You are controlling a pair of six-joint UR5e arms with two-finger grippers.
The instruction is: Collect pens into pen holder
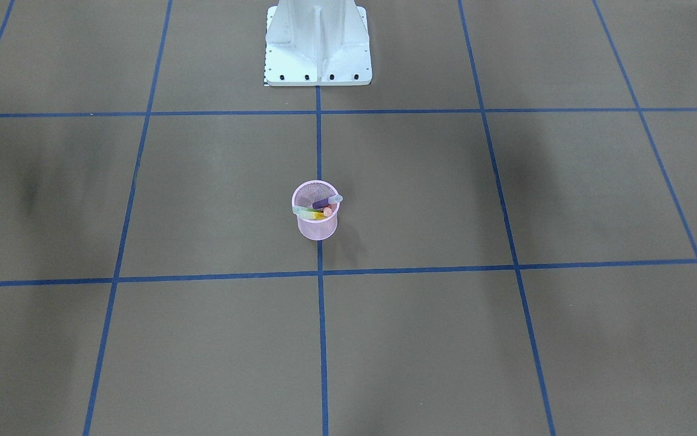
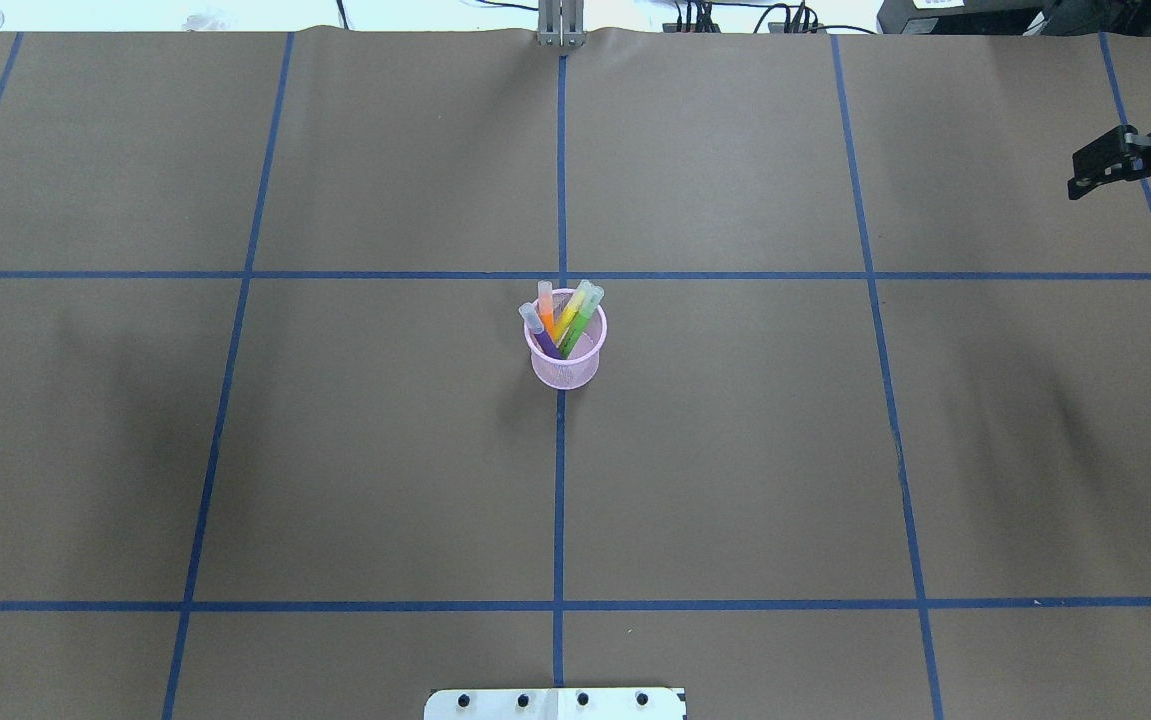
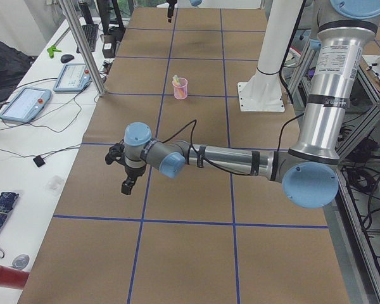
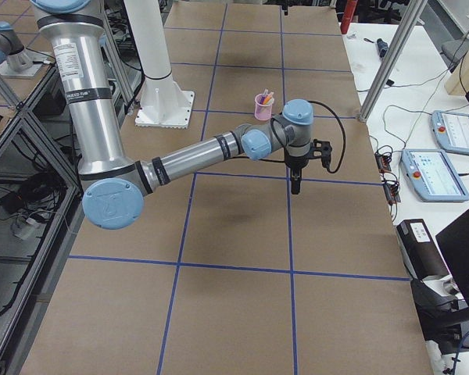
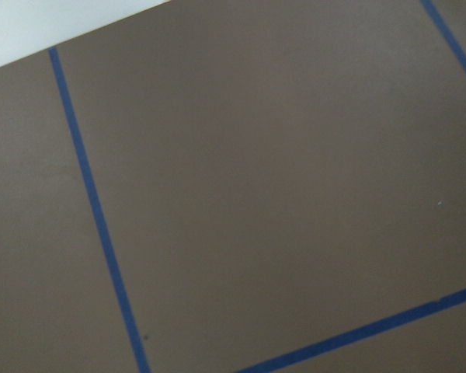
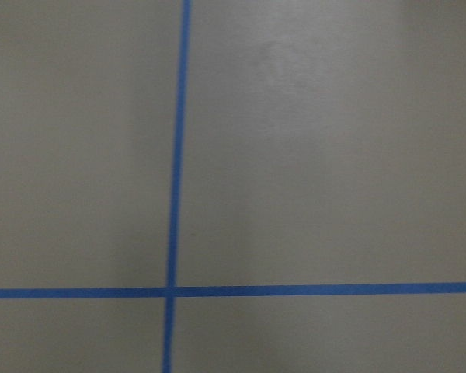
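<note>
**Left side.** The left gripper (image 3: 126,185) is held above the table (image 2: 335,450), clear of the brown paper and out toward the table's left end. Nothing is seen in it. Its jaws stand wide apart. In the left wrist view only bare paper, blue tape lines (image 5: 98,210) and a white strip at the paper's edge are recorded.

**Centre.** The pen holder (image 2: 565,362) is found upright on the middle tape line, just on the robot's side of a tape crossing. It is in line with the white pedestal (image 1: 318,42) and well apart from it. The purple pen (image 2: 541,336), the orange pen (image 2: 546,308) and the green pen (image 2: 583,322) are lodged in it, tilted, with their cap ends over the far rim. A yellow length is noted between orange and green; whether it is a separate pen cannot be told. Open paper is observed on every side of the holder, and both grippers are well apart from it.

**Right side.** The right gripper (image 4: 295,184) is pointed down above the paper toward the table's right end, near a tape line. Nothing is seen in it, and its jaws are wide open. Along the operators' edge, upright posts (image 4: 391,58) and a white bench (image 4: 445,101) carrying cables and screens are set against the table.
</note>
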